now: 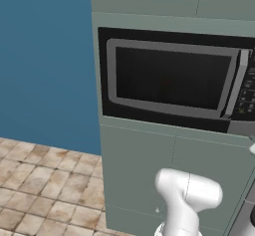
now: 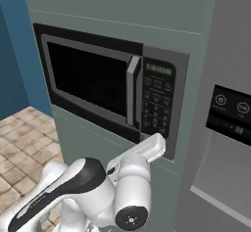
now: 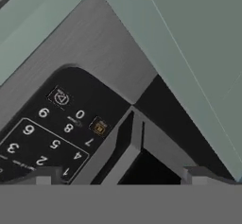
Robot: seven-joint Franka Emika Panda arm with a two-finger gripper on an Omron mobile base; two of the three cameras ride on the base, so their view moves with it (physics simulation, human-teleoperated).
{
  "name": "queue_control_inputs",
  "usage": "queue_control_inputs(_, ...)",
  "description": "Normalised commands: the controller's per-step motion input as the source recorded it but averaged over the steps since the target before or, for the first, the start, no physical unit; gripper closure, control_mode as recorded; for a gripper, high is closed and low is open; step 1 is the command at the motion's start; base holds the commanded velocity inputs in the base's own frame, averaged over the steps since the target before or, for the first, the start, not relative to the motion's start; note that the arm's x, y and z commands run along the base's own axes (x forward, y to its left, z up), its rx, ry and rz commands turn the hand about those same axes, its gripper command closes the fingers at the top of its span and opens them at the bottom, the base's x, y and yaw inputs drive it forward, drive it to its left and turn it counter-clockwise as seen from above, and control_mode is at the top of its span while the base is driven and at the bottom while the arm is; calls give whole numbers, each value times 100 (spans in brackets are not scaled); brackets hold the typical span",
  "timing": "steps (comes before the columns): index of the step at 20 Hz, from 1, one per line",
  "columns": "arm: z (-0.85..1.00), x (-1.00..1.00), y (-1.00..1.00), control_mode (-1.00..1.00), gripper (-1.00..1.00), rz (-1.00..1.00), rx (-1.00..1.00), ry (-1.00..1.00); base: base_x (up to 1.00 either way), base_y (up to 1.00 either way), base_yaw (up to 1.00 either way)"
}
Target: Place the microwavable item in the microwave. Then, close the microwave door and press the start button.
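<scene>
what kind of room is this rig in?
A rendered kitchen, most likely: a built-in microwave with its door shut sits in grey-green cabinets, a grey fridge stands right beside it, and the floor is tiled.

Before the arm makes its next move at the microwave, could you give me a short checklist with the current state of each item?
1. Microwave door closed: ok, it sits flush in both base views.
2. Green cup inside: cannot tell, the door window is too dark to see through.
3. Gripper open: ok, the finger tips stand wide apart in the hand view.
4. Gripper empty: ok, nothing sits between the finger tips.
5. Hand at the keypad panel: ok, it is just below the panel's lower edge and the number keys show in the hand view.
6. Start button pressed: not ok, the finger tips are clear of the keys.
</scene>
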Motion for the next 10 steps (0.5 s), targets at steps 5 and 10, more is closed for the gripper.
queue_control_inputs(5, -4, 30, -11, -100, -100, 0, 8, 0, 0, 0, 0)
queue_control_inputs(10, -14, 34, -14, -100, -100, 0, 9, 1, 0, 0, 0)
